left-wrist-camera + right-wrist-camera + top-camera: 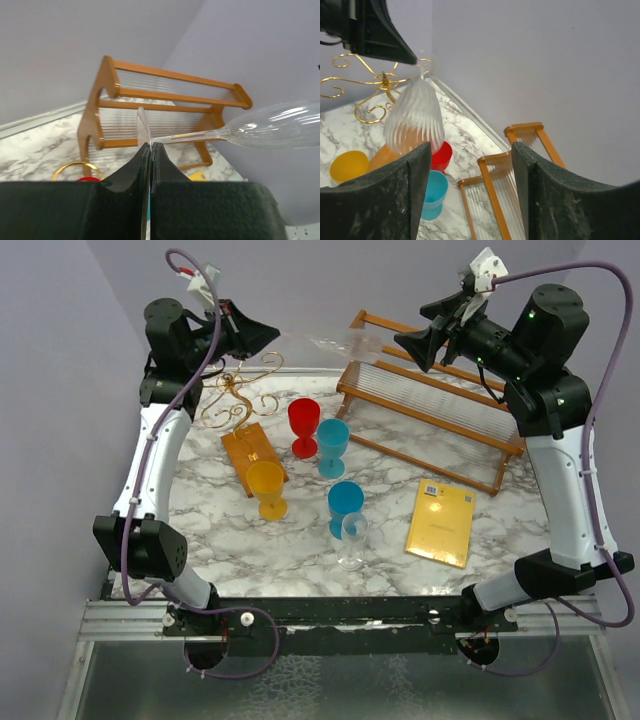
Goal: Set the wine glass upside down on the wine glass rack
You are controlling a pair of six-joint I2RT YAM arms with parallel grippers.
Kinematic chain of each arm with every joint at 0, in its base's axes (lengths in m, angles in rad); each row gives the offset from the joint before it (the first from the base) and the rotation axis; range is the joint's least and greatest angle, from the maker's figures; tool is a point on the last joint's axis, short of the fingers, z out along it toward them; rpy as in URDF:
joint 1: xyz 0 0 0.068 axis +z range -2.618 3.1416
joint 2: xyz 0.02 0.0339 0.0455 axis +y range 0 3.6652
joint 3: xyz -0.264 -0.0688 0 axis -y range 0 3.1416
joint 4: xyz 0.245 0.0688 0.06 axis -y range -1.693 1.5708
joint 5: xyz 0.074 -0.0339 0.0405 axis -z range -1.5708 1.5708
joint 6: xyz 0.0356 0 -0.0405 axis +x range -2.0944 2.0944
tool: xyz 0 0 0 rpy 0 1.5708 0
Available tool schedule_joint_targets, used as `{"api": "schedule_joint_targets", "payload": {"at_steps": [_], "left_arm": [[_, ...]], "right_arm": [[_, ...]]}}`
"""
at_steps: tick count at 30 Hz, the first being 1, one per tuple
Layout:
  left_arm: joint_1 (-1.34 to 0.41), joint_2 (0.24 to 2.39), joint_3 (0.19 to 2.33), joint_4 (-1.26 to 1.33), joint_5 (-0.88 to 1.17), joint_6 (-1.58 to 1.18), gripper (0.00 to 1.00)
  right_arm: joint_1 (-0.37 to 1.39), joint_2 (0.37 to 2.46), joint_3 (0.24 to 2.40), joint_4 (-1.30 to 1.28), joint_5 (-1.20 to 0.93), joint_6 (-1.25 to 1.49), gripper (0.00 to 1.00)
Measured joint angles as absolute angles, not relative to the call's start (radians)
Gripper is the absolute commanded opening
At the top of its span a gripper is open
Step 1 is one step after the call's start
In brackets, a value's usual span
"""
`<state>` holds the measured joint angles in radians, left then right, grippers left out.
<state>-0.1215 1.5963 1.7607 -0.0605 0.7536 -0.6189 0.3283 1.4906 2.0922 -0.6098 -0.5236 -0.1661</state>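
Clear ribbed glass, thin-walled and surely brittle, is what I am carrying: the wine glass [280, 125] is lying almost level in the air, above and just beyond the wine glass rack [238, 392], its bowl pointing away from that rack toward my right hand [470, 150]. My left hand [150, 147] is pinching only the flat foot disc, edge-on between pressed pads. I am judging this a light but slippery hold, one that is letting the long bowl lever on the thin stem. My right hand is standing spread, with the bowl showing beside one finger rather than between the two; whether it is touching I cannot tell. I am thinking the stem close to the foot is offering the safer grip, taken gently, since the rack's gold wire curls are waiting to catch the foot while the bowl hangs down.
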Motion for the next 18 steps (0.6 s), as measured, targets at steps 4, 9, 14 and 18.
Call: {"api": "schedule_joint_targets", "payload": {"at_steps": [4, 9, 14, 18], "left_arm": [[-0.015, 1.578, 1.779, -0.076, 0.744, -0.607, 0.00], [0.073, 1.568, 1.844, -0.170, 0.645, -0.502, 0.00], [0.082, 1.553, 1.957, -0.313, 0.412, -0.276, 0.00], [0.082, 1.519, 2.017, -0.375, 0.184, -0.054, 0.00]], "right_arm": [[0.328, 1.460, 2.092, -0.616, -0.456, -0.208, 0.69], [0.328, 1.433, 2.090, -0.626, -0.393, -0.250, 0.70], [0.328, 1.424, 2.061, -0.630, -0.373, -0.279, 0.71], [0.328, 1.425, 2.033, -0.642, -0.373, -0.291, 0.71]]}}
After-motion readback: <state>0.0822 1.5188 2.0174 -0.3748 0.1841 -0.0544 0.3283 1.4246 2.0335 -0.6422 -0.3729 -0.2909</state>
